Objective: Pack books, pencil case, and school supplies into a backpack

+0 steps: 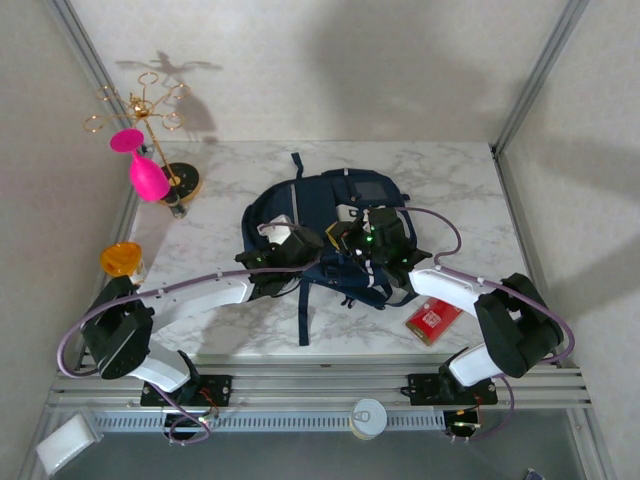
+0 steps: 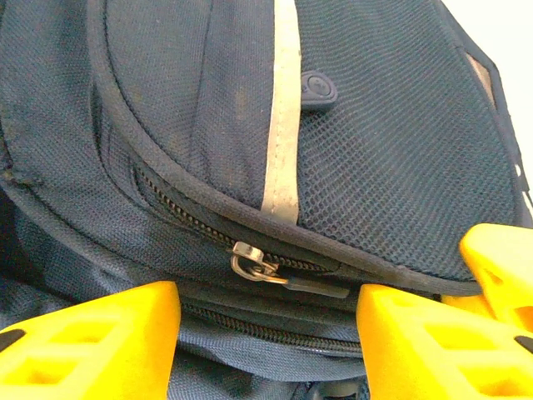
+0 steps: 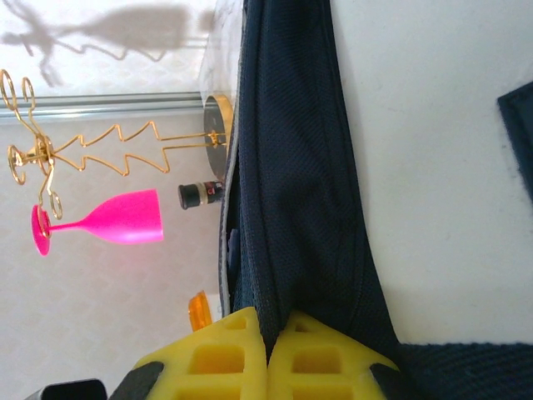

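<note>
Navy backpack (image 1: 322,200) edge clamped in right fingers (image 3: 225,358); left fingers (image 2: 92,342) spread, straddling the zipper pull (image 2: 254,265).

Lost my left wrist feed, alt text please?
The open left claw faces a metal zipper pull on the navy backpack, one yellow finger to each side. A light stripe runs down the fabric above it.
</note>
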Robot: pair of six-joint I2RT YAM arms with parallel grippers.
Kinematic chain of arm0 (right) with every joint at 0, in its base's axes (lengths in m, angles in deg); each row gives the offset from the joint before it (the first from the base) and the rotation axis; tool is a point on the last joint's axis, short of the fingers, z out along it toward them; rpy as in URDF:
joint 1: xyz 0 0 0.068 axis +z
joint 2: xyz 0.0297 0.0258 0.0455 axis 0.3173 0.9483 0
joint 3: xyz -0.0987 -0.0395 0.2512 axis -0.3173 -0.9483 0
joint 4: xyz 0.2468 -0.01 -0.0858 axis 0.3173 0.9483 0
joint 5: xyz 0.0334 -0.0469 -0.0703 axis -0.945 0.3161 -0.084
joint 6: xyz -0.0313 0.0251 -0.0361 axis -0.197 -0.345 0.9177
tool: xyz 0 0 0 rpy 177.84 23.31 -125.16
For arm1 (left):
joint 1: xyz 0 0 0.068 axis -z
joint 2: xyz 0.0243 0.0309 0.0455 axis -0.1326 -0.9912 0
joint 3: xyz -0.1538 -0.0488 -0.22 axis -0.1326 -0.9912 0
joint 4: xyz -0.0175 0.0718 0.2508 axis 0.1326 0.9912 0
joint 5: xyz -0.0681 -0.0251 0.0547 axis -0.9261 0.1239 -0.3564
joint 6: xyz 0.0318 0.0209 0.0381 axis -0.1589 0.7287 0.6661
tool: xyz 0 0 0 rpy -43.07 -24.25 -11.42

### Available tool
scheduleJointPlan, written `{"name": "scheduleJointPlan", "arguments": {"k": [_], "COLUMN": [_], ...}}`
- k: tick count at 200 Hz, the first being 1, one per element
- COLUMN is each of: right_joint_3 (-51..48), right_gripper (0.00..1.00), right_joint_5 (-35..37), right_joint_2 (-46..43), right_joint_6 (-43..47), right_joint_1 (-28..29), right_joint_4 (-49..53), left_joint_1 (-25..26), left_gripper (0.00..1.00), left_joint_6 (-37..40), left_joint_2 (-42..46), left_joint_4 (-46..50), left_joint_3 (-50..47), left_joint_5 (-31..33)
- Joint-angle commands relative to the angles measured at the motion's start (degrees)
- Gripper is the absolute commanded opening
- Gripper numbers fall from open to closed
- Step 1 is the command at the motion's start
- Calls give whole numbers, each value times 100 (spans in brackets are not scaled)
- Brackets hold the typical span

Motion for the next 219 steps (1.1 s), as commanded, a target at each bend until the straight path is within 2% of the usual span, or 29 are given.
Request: {"name": "scheduleJointPlan", "arguments": {"k": [1,17,33,83,111,136,166,182,219], "right_joint_3": [244,252,227,241,253,259,305,305,323], "right_gripper": [0,0,0,0,0,0,0,0,0], "right_joint_5": [-20,-18,-26,-72,-45,-25,-3,9,-44], "right_joint_2": [-99,-117,-131,-111,-126,-94,-38,1,68], "right_joint_6": [-17,9,31,73,99,80,97,58,-41], "right_joint_1": [-63,-63,-63,-90,-88,-90,-83,-84,-54], "right_joint_4": [-736,-703,-667,-667,-631,-683,-642,-646,-732], "left_joint_1": [-95,-128,-137,-237,-321,-378,-374,-337,-208], "left_gripper": [59,60,55,44,43,48,53,54,53], "left_joint_6": [-69,-105,-163,-132,105,496,1008,1031,664], "left_joint_2": [-315,-481,-479,256,934,1297,1106,835,272], "left_joint_4": [102,116,185,585,748,611,386,302,303], "left_joint_3": [312,386,333,-352,-767,-757,-392,-155,214], "left_joint_5": [123,179,336,428,295,-49,-647,-914,-490]}}
